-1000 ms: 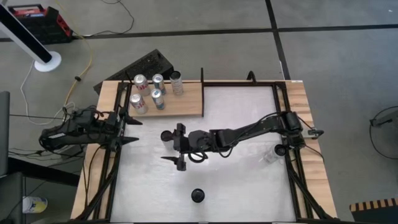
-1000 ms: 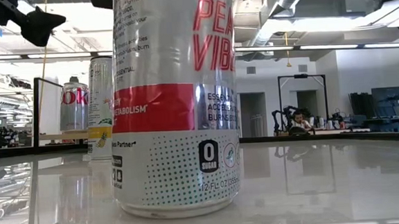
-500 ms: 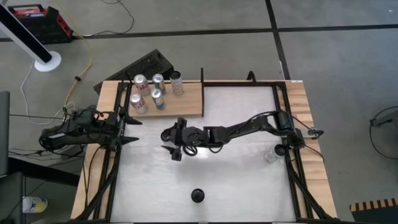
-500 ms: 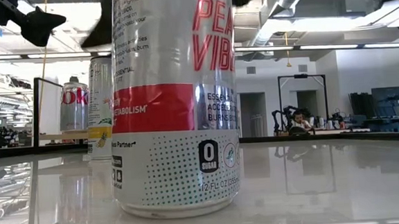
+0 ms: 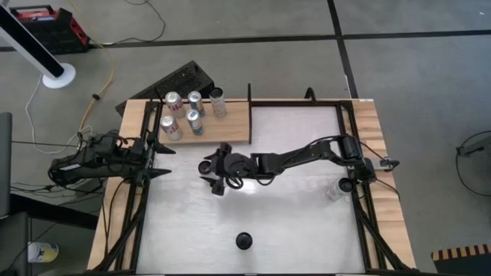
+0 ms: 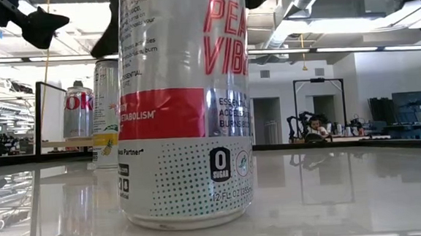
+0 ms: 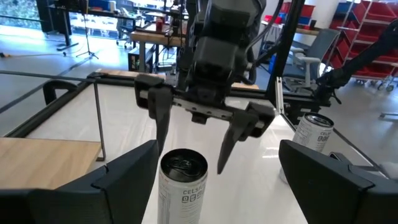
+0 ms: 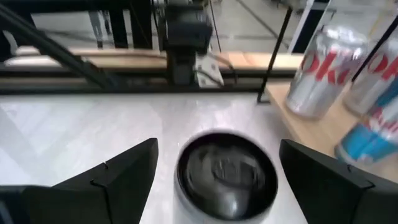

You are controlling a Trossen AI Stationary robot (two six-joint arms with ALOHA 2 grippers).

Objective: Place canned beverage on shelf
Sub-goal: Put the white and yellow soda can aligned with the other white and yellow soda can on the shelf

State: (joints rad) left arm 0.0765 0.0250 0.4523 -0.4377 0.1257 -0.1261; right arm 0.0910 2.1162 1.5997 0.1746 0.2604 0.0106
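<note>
Between the spread fingers of the right gripper [image 5: 212, 173] a can [image 5: 205, 166] stood upright on the white table [image 5: 307, 222], bracketed but not yet clamped. In the right wrist view its dark top [image 8: 226, 173] was seen centred between the 2 fingers [image 8: 118, 171], a gap showing on either side. In the left wrist view the same gripper [image 7: 193, 144] hung just over that can [image 7: 183, 185], its jaws wide and no contact visible.

Compared with 1 second before, the right arm had been drawn in toward the can: the gripper, then short of it and turned across, had been brought round so that the can lay inside the jaws. This was judged to mean that the reach was finished and only the closing was left before any lift.

The shelf [image 5: 230, 126], just beyond the gripper, already held 5 cans [image 5: 194, 100] grouped at its far-left end, with bare board nearest the gripper. The left gripper [image 5: 157, 159] was parked open at the table's left edge. 2 more cans [image 5: 244, 241] stood on the table, one well behind the right gripper, near the right edge, and one near the table's front edge.
</note>
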